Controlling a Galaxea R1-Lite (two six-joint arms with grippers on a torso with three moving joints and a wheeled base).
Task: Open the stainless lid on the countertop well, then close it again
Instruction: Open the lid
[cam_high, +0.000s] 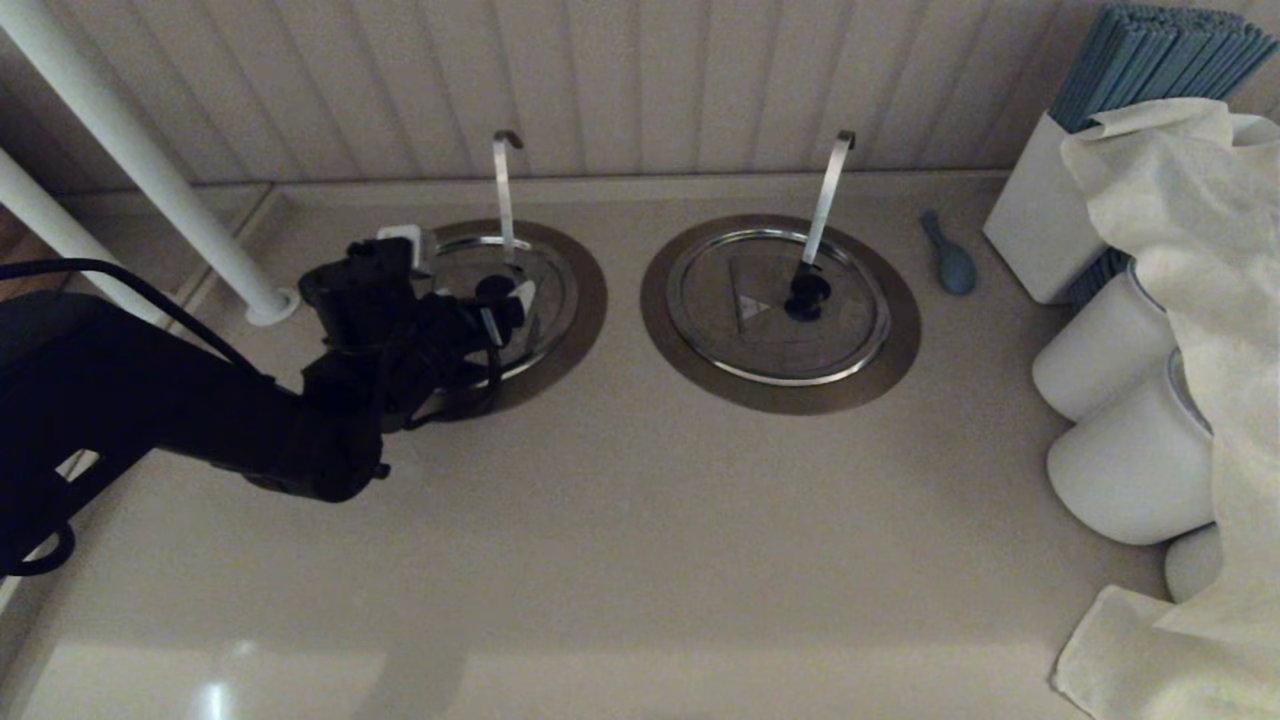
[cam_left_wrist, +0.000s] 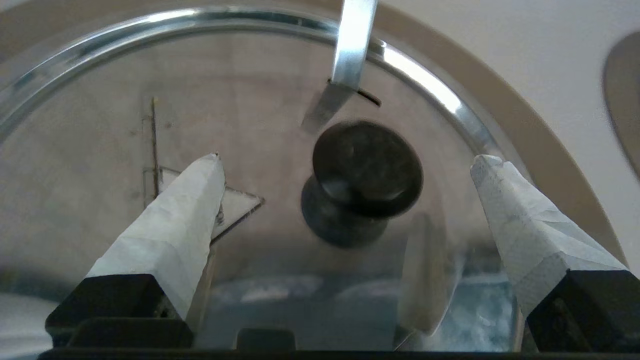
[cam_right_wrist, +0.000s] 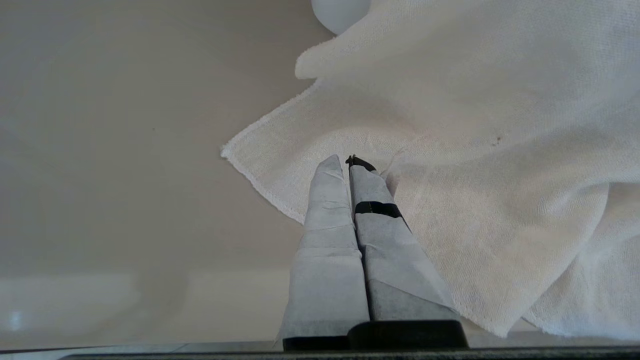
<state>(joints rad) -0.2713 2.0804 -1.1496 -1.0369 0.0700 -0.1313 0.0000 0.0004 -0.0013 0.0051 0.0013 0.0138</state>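
Observation:
The stainless lid lies flat on the left countertop well, inside the well's brushed ring rim. A thin upright ladle handle with a hooked top pokes through it. My left gripper hovers over the lid, open. In the left wrist view the black knob stands between the wide-spread fingertips, touching neither. The triangle mark and fold line show on the lid, beside the ladle handle. My right gripper is shut on nothing above a white cloth, outside the head view.
The twin lid with a slanted handle sits to the right. A blue spoon, a white box of blue sticks, white jars and a draped cloth crowd the right side. White poles rise at the left.

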